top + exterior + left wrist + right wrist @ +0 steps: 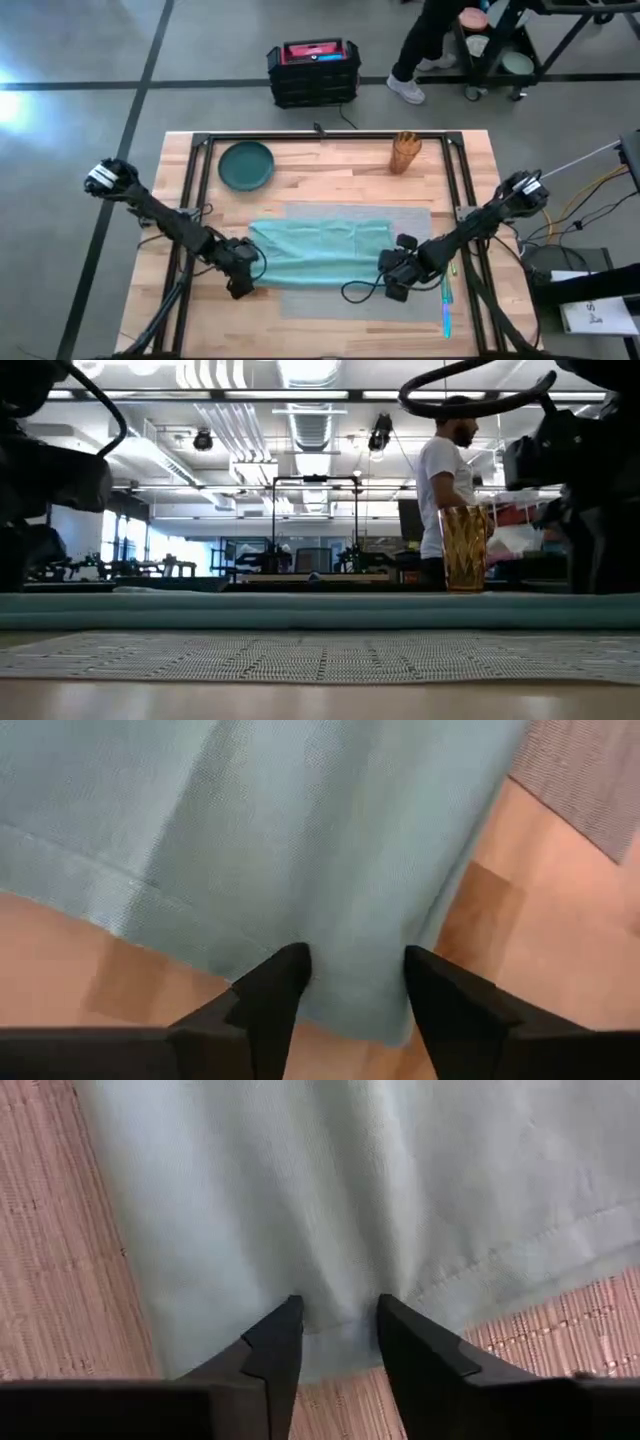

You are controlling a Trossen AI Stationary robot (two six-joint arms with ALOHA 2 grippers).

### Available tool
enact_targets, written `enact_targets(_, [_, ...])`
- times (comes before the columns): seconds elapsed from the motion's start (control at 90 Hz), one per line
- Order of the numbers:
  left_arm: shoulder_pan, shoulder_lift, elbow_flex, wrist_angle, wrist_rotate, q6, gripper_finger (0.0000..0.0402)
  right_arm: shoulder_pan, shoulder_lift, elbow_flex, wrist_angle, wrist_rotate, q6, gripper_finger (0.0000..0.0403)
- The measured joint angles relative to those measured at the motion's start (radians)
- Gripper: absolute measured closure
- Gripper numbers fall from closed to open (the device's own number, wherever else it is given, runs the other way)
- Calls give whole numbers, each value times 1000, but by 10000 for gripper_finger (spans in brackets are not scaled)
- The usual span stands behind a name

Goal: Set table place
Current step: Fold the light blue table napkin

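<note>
A teal cloth napkin [318, 252] lies spread across the grey woven placemat [410, 225], which sits at the middle of the wooden surface [330, 165]. The left gripper [350, 982] is at the napkin's left end, its 2 fingers spread with the cloth edge between them. The right gripper [338, 1330] is at the napkin's right end, fingers likewise spread over the hem. A dark green plate [246, 164] and an amber glass [405, 152] stand at the far side. A person [445, 470] stands beyond.
</note>
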Motion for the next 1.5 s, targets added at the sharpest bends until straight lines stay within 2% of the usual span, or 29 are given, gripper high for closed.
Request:
enact_targets(0.111, [1, -57, 31, 19, 4, -2, 252, -2, -34, 27, -6, -35, -21, 295])
enact_targets(0.222, [2, -104, 77, 28, -115, 97, 262, -5, -75, 65, 8, -17, -83, 298])
enact_targets(0.344, [9, -113, 85, 12, -305, 236, 274, -32, -81, 83, 13, 118, -213, 302])
enact_targets(0.433, [42, -92, 66, -36, -370, 272, 283, -93, -71, 66, 14, 185, -272, 308])
enact_targets(0.511, [80, -61, 44, -109, -376, 277, 287, -161, -51, 38, 4, 148, -288, 315])
enact_targets(0.7, [124, -7, -15, -119, -356, 265, 288, -244, -41, -13, -7, 6, -301, 340])
enact_targets(0.911, [115, 4, -41, -109, -277, 177, 287, -241, -41, -35, -78, 4, -220, 367])
enact_targets(1.189, [115, -78, -23, -164, -220, 188, 288, -241, -58, -27, -118, -16, -235, 380])
enact_targets(1.322, [116, -130, 24, -142, -270, 243, 288, -243, -92, 17, -97, -14, -250, 373])
enact_targets(1.5, [121, -121, 12, -124, -376, 303, 288, -243, -97, 15, -24, 37, -313, 357])
